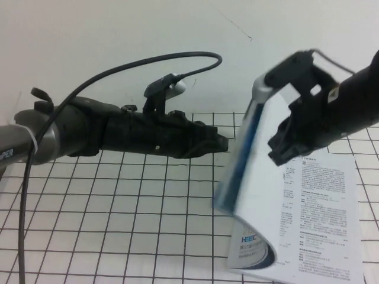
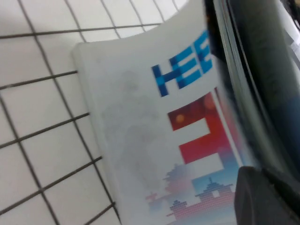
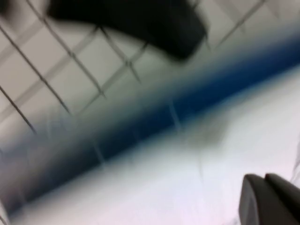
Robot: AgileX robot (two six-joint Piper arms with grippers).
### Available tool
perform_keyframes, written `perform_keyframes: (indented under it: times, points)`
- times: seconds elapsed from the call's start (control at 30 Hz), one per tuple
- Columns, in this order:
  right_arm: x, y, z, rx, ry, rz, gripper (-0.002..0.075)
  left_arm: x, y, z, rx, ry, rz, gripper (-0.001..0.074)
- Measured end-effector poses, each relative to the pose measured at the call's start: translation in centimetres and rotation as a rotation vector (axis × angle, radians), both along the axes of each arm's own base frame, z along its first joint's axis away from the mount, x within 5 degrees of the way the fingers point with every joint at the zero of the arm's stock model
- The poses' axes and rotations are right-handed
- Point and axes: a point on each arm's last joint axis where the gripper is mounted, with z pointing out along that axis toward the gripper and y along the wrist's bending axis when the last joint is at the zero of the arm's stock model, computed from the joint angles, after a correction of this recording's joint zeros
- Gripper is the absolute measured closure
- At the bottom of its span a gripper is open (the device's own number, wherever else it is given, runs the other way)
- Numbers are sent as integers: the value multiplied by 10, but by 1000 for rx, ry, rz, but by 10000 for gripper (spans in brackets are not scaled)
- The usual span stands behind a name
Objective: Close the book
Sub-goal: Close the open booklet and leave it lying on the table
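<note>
Scene: a white table [image 1: 118,207] ruled with a black grid, with two black robot arms reaching in from either side
Book: the book [image 1: 314,248] lies open at the near right of the table, a page [image 1: 325,195] of small print facing up
Cover: the cover [image 1: 246,157] is raised off the table, near upright and bowed, hinged low at the book's left edge
Long axis: the hinge runs roughly from the robot's side away from it, so the cover must fall to the right, onto the page
Right gripper: the right gripper [image 1: 279,113] comes in from the upper right and sits at the cover's top edge, on the page side; whether it pinches the cover or only leans on it cannot be told
Left gripper: the left gripper [image 1: 216,143] hangs over the grid just left of the cover, apart from it; wide or narrow cannot be told
Nearer arm: the right one, by judgement; it is at the cover, yet its body lies over the page where the cover has to land
Left wrist view only: the cover [image 2: 140,117] seen on its outer face, white with blue letters and a red and blue picture, turned toward the left arm
Right wrist view only: a blurred blue band of the cover [image 3: 154,122] up close, with a dark blur [image 3: 140,18] beyond it, likely the left gripper
High view only: both arms and the printed page together
</note>
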Motion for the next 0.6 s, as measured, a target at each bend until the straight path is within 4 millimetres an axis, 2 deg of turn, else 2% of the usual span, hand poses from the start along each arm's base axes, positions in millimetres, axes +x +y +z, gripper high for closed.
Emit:
perform_keyframes:
  times: [0.07,0.17,0.33,0.5,0.6]
  points:
    - [-10,-4,36,42,-75,1,729,-3,-2,13,4,-26,-23,738]
    - [-31,-16,75,66,-145,1,729,-10,-2,41,9,-84,-52,738]
    - [-78,-43,121,48,-222,-10,729,-34,9,94,54,-220,-80,738]
    - [-150,-85,160,62,-390,-36,729,-77,25,141,129,-340,-185,738]
    - [-199,-114,170,92,-505,-86,729,-103,38,165,186,-410,-201,738]
